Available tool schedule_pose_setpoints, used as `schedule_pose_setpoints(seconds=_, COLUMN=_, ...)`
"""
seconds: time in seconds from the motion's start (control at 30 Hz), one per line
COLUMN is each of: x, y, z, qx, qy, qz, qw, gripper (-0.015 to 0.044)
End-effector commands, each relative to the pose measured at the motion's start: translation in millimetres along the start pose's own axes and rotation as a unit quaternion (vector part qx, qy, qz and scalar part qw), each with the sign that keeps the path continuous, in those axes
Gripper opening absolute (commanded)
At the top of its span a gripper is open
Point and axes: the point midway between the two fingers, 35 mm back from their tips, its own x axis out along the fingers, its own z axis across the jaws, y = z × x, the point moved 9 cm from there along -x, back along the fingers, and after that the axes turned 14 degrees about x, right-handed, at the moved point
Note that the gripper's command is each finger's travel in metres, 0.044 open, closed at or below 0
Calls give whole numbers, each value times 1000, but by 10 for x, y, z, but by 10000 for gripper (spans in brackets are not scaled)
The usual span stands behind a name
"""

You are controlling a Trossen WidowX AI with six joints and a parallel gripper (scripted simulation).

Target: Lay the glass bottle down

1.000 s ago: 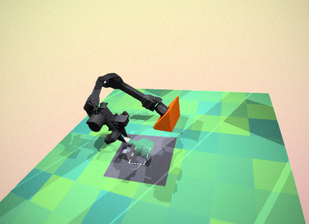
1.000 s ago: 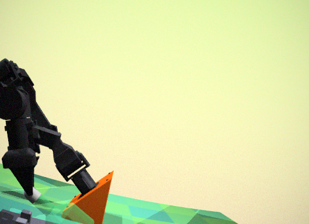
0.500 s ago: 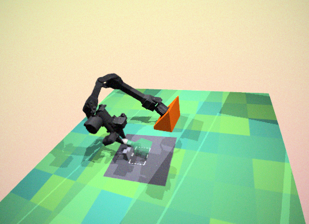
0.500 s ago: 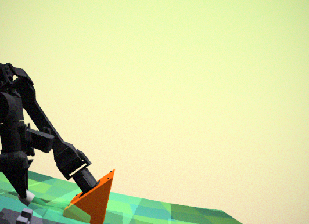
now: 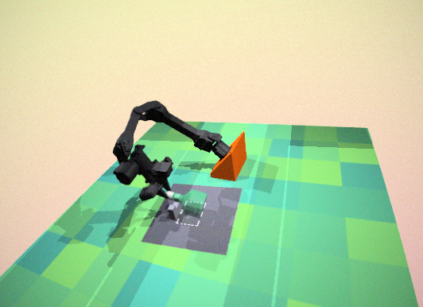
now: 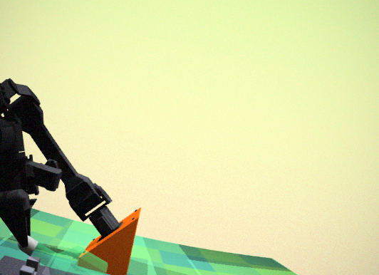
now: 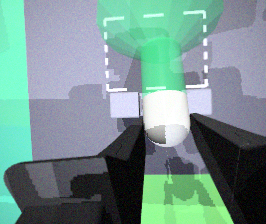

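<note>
The green glass bottle point(image 5: 195, 201) point(image 6: 93, 262) point(image 7: 163, 67) is close to lying flat, with its white cap end toward the gripper. My gripper point(image 5: 168, 192) point(image 6: 28, 246) point(image 7: 166, 122) is shut on the white cap end of the neck. The bottle looks raised above the mat; the exact height is hard to tell. The grey U-shaped rest point(image 5: 172, 210) point(image 6: 30, 267) point(image 7: 124, 104) shows a prong on each side of the neck in the wrist view. The dashed outline point(image 5: 187, 225) point(image 7: 153, 15) is partly seen through the body, which reaches past its far edge there.
A dark grey mat point(image 5: 215, 239) point(image 7: 64, 60) lies under the rest and outline. The orange wedge-shaped arm base point(image 5: 232, 161) point(image 6: 125, 250) stands behind the mat in the top view. The arm arches from it over to the left. The table has a green patchwork pattern.
</note>
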Motion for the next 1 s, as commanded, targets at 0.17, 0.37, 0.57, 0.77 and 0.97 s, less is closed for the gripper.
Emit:
schedule_pose_setpoints(seconds=0.17, x=39, y=55, z=3, qx=0, qy=0, qz=0, qw=1000, gripper=125)
schedule_pose_setpoints(seconds=0.37, x=60, y=88, z=-1, qx=2, qy=1, qz=0, qw=1000, gripper=125)
schedule_pose_setpoints(seconds=0.57, x=81, y=121, z=-6, qx=3, qy=2, qz=-1, qw=1000, gripper=125)
schedule_pose_setpoints(seconds=0.77, x=103, y=153, z=-10, qx=5, qy=2, qz=-1, qw=1000, gripper=125)
schedule_pose_setpoints(seconds=0.97, x=126, y=184, z=-15, qx=7, qy=3, qz=-2, qw=1000, gripper=125)
